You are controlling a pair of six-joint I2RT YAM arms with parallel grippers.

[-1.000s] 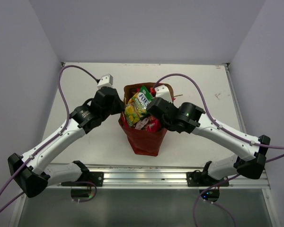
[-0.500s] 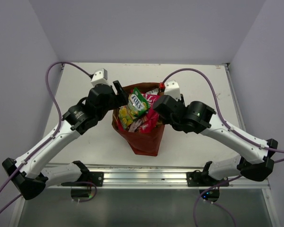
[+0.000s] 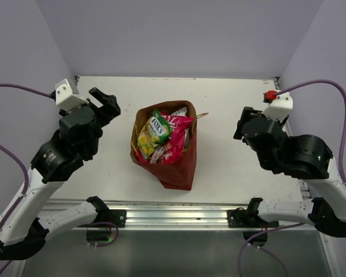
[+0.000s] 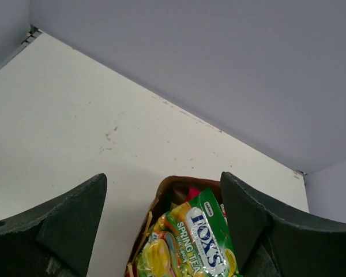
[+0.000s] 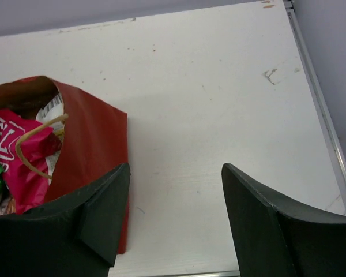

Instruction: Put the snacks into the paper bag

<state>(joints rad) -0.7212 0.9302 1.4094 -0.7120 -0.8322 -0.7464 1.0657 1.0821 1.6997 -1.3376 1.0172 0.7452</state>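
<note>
In the middle of the table, the paper bag is seen standing, stuffed with the snacks, which poke above its rim. The left gripper is wide open and the right gripper partly open, both empty, well apart from it, probably because nothing is left to load.

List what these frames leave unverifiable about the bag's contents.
Top view: packets under the FOX'S packet and the pink-red packet are covered by them, so the count inside the paper bag cannot be confirmed.
Left wrist view: the bag's lower part is cut off by the bottom edge.
Right wrist view: the bag's left side is cut by the frame edge, and a finger of the open right gripper hides its lower part.
</note>
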